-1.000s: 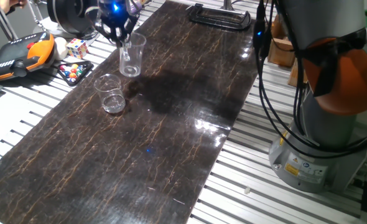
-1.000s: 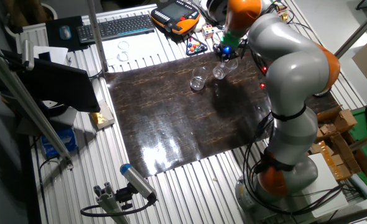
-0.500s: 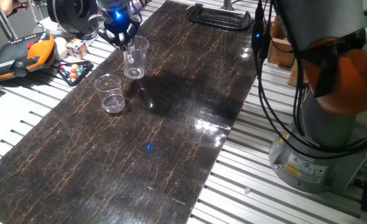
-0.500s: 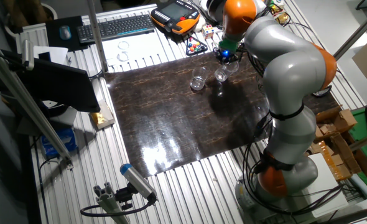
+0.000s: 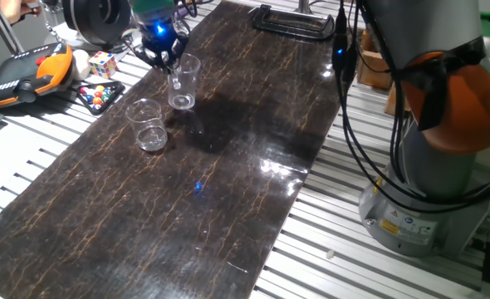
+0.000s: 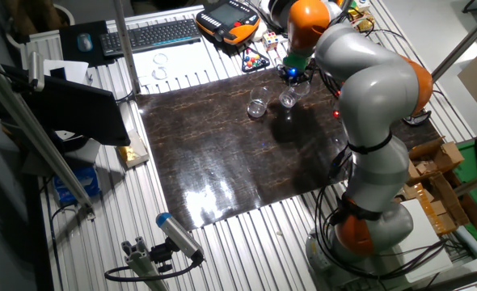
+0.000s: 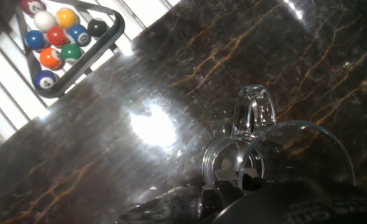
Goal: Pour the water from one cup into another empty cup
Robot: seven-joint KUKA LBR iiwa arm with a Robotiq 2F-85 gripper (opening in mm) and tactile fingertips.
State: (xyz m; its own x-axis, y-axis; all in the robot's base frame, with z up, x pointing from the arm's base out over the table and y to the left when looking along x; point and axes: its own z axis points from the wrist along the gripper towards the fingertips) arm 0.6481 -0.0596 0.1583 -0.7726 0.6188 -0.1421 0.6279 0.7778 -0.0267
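One fixed view: tall cup [image 5: 183, 81] upright over the dark marble-look board [image 5: 228, 166], at or above the surface, contact unclear. Gripper [image 5: 164, 56] at the cup's rim, fingers apparently clamped on the rim wall. Short wide cup [image 5: 148, 124] upright just beside the tall one, on the side away from the arm's base, not touching it.

The other fixed view: same pair, tall cup [image 6: 289, 97] under the gripper [image 6: 292, 74], short cup [image 6: 257, 107] beside it.

Hand view: tall cup [image 7: 289, 155] close under the camera, a rack of pool balls [image 7: 62, 37] off the board's edge.

Water too faint to locate in either cup. Pour likely finished, judging by the upright cup coming down over the board; possibly only set-down, release and retreat left. Not certain.
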